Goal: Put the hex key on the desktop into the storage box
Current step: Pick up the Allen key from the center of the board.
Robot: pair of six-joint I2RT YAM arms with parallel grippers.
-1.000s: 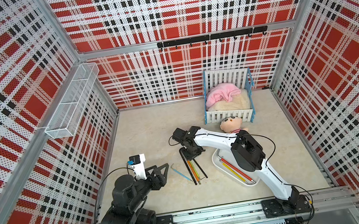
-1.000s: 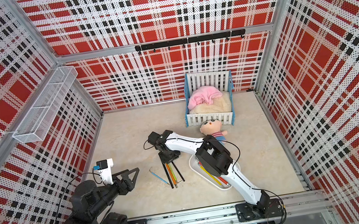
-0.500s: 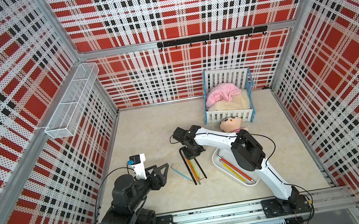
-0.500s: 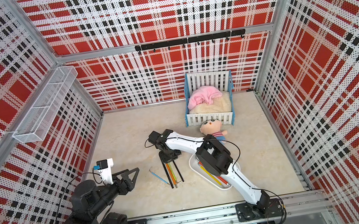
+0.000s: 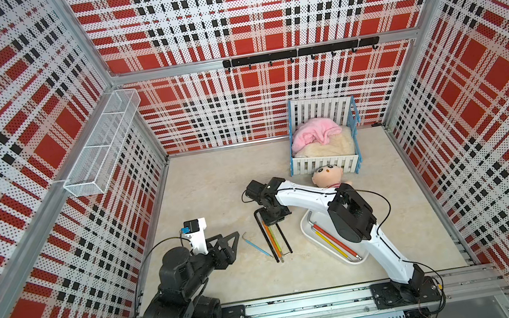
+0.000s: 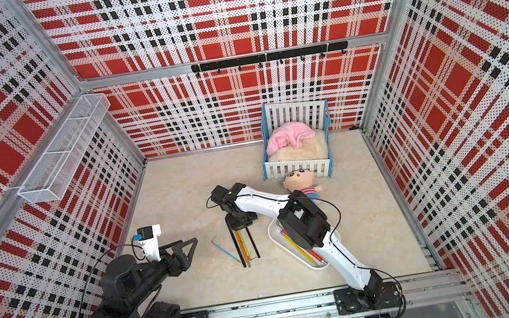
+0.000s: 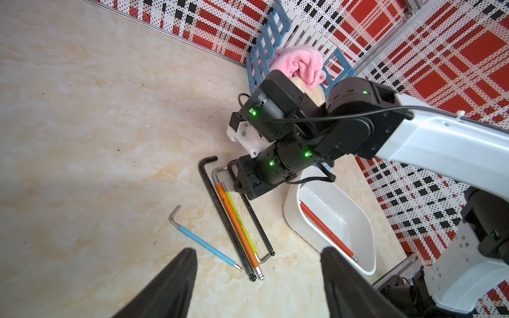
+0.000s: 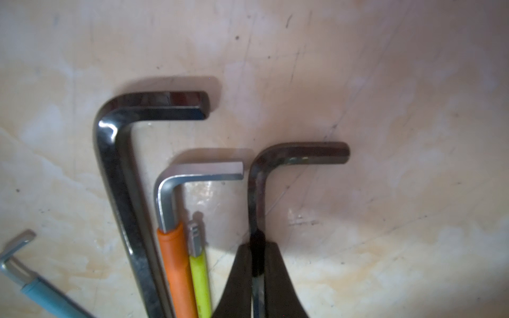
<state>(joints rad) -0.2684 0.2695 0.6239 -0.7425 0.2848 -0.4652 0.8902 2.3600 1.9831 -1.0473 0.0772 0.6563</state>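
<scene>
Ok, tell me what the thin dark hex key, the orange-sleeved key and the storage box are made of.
Thin dark hex key: probably steel with a blackened finish; dull dark surface, faint glints. Orange-sleeved key: bright bare metal at the bend, matte orange sleeve, likely plastic or rubber. Storage box: looks like white plastic, glossy; highlights on its rounded walls.

Half the storage box point(image 5: 306, 229) behind the right arm point(image 5: 303, 195)
</scene>
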